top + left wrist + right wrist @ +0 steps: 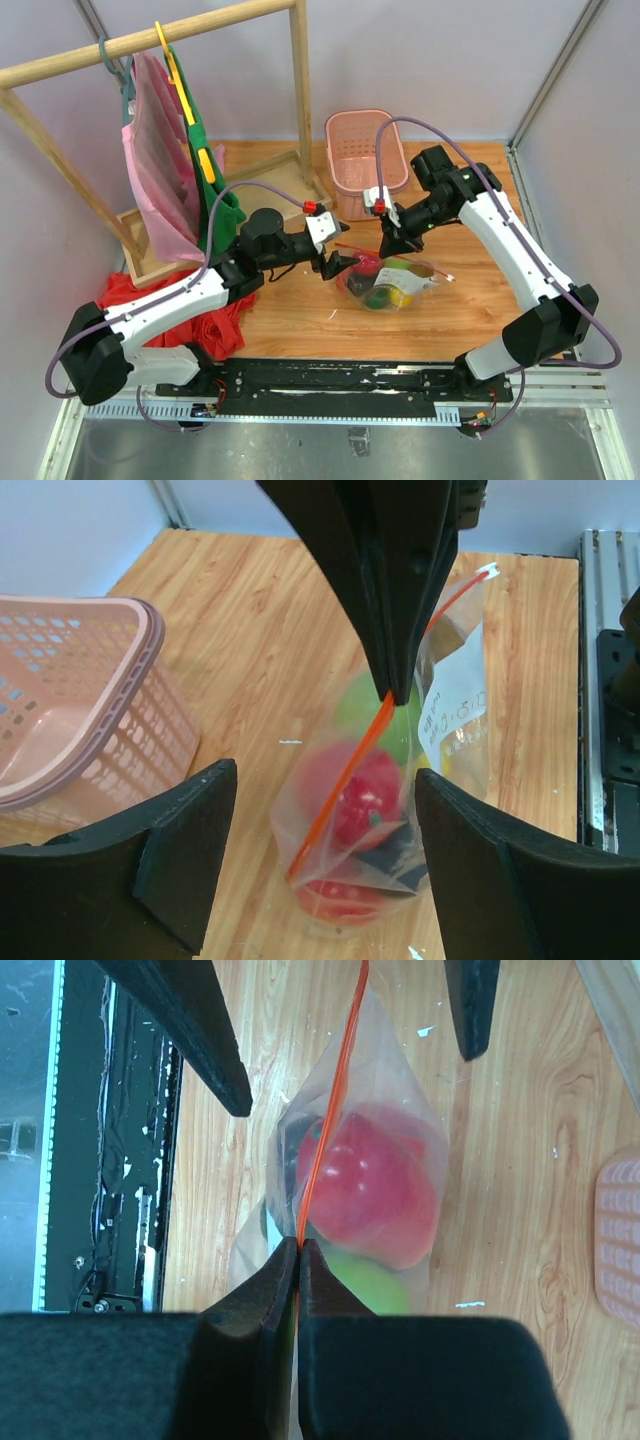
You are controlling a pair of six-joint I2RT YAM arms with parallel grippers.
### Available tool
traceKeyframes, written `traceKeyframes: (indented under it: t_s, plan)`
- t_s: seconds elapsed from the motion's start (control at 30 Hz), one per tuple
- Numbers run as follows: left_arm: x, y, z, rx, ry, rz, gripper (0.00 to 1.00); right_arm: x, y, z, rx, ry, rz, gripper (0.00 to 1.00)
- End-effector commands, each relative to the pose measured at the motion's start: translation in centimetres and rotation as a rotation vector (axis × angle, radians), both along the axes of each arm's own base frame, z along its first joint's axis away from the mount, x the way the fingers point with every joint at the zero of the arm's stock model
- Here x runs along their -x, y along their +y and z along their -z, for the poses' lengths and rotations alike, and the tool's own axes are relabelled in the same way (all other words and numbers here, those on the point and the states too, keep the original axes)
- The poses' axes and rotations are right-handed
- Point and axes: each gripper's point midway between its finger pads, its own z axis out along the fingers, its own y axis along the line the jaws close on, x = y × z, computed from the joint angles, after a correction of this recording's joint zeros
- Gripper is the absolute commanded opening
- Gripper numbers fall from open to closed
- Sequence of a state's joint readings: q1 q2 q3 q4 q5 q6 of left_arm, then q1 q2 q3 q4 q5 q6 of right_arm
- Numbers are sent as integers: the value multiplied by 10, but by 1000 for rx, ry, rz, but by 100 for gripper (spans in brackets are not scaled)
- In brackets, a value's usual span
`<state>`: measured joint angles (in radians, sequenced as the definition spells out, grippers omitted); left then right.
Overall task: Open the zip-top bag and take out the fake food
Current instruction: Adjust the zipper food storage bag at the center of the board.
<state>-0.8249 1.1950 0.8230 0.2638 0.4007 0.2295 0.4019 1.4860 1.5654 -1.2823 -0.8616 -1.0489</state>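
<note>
The zip-top bag [405, 285] lies on the wooden table, clear and crinkly, with its orange-red zip strip [340, 780] raised. Inside it is the fake food [385, 290]: a red piece [370, 1180], a light green one [370, 1285], and yellow and dark ones. My right gripper [299, 1250] is shut on the zip strip and comes down from above in the left wrist view [398, 685]. My left gripper [318, 865] is open. Its fingers [180, 850] stand on either side of the bag's near end without touching it. From above, the left gripper [335, 265] sits at the bag's left end.
A pink basket [365, 150] stands behind the bag and shows close on the left of the left wrist view [70, 690]. A wooden clothes rack [300, 90] with hanging garments [155, 170] fills the back left. A red cloth heap [200, 310] lies by the left arm.
</note>
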Motion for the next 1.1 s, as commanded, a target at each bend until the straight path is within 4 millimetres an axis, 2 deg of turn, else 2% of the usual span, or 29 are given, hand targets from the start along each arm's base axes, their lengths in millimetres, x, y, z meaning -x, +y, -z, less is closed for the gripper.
traceKeyframes:
  t_s: [0.0,0.13,0.27,0.33,0.47,0.5,0.53,0.6,0.63,0.73,0.87,0.93,1.07]
  plan:
    - [7,-12,-10,46,14,59,73,1,7,9,6,-61,-49,1]
    - [11,-18,2,26,67,94,57,-1,11,10,-7,-61,-49,1]
    - [13,-22,9,12,91,117,24,-2,12,8,-14,-75,-47,1]
    - [11,-23,12,2,94,114,19,-2,12,7,-15,-82,-44,1]
    - [4,-20,22,-39,89,75,20,4,8,8,-12,-85,-37,1]
    - [4,-19,24,-44,93,73,14,5,7,8,-13,-84,-33,2]
    - [4,-19,26,-47,96,72,3,6,7,8,-12,-82,-27,3]
    - [4,-19,26,-37,115,67,0,7,6,6,-17,-77,-4,20]
    - [5,-19,24,-23,122,64,0,8,4,3,-26,-73,12,25]
    - [7,-16,19,38,148,36,0,9,-3,-13,-96,-34,84,49]
    - [10,-6,11,141,179,-13,0,9,-27,-32,-231,27,208,78]
    - [13,-1,8,185,186,-31,0,16,-38,-30,-269,16,238,97]
    - [15,9,14,201,204,-66,0,23,-54,-12,-300,-75,316,98]
